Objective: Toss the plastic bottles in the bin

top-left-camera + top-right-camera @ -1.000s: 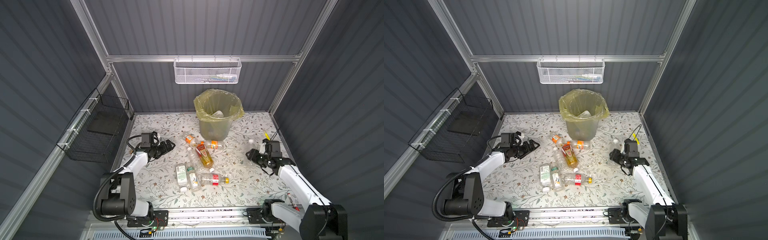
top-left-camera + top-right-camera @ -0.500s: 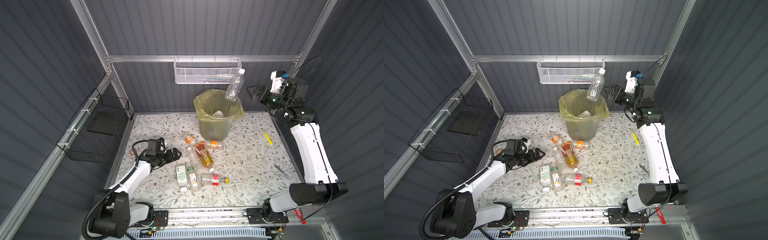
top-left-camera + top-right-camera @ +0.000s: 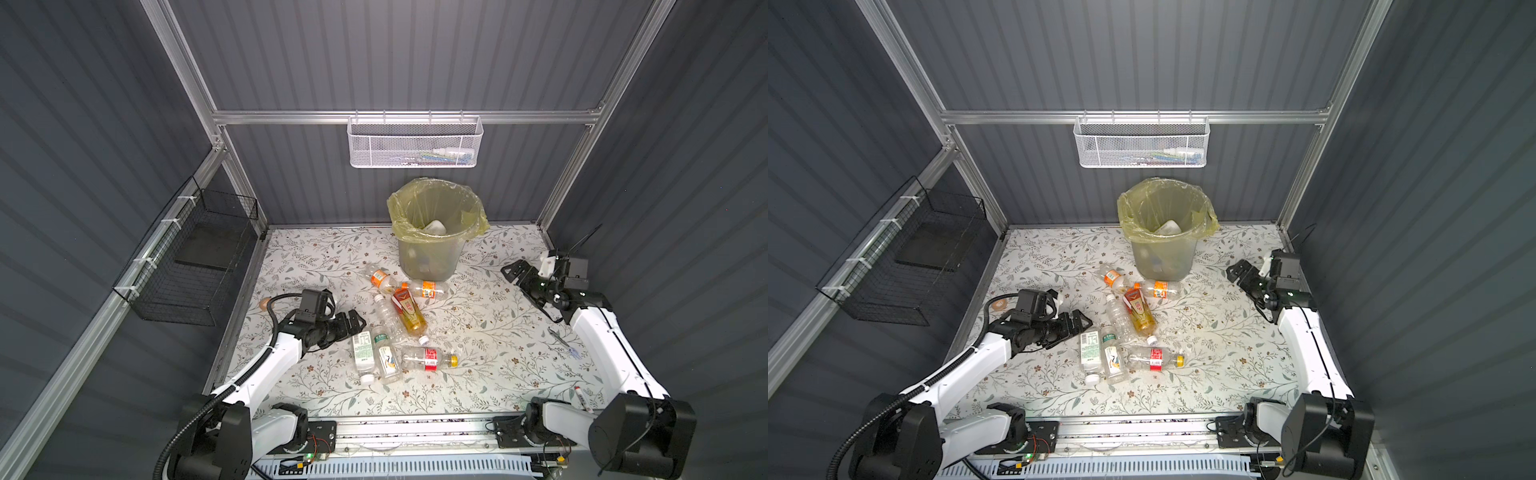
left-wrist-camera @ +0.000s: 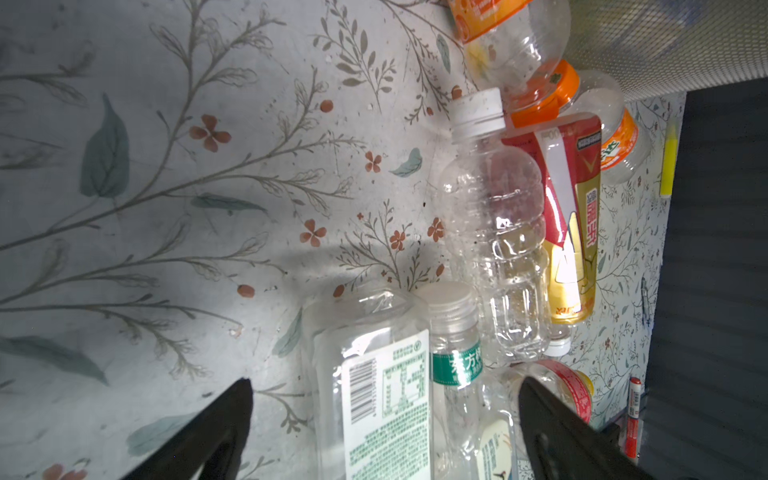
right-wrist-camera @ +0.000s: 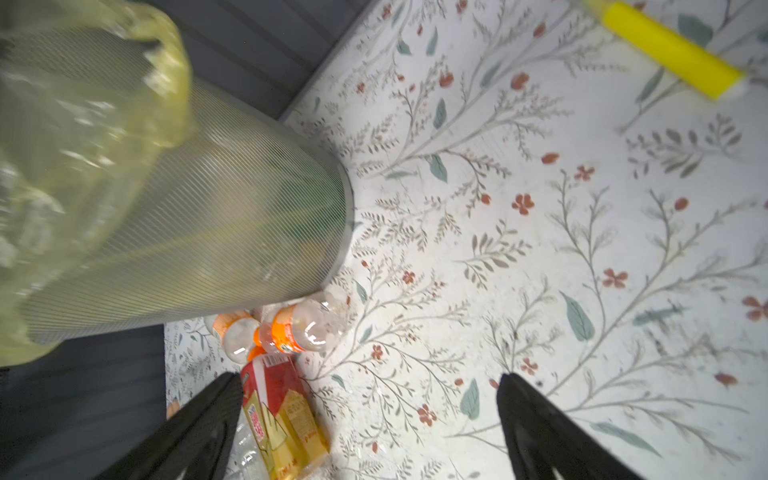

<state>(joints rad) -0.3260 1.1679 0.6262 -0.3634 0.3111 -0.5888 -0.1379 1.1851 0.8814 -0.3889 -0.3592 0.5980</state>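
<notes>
Left wrist view: wide-open left gripper [image 4: 384,379] framing clear flat white-labelled plastic bottle [image 4: 386,415], likely next pick.
Right gripper [image 3: 513,272] spread, empty, near round grey yellow-bagged bin [image 3: 428,257].

You had seven plastic bottles [image 3: 409,311] lying on their sides, clustered on the counter [image 3: 498,332] just before the upright, yellow-lined grey bin [image 3: 428,257].
</notes>
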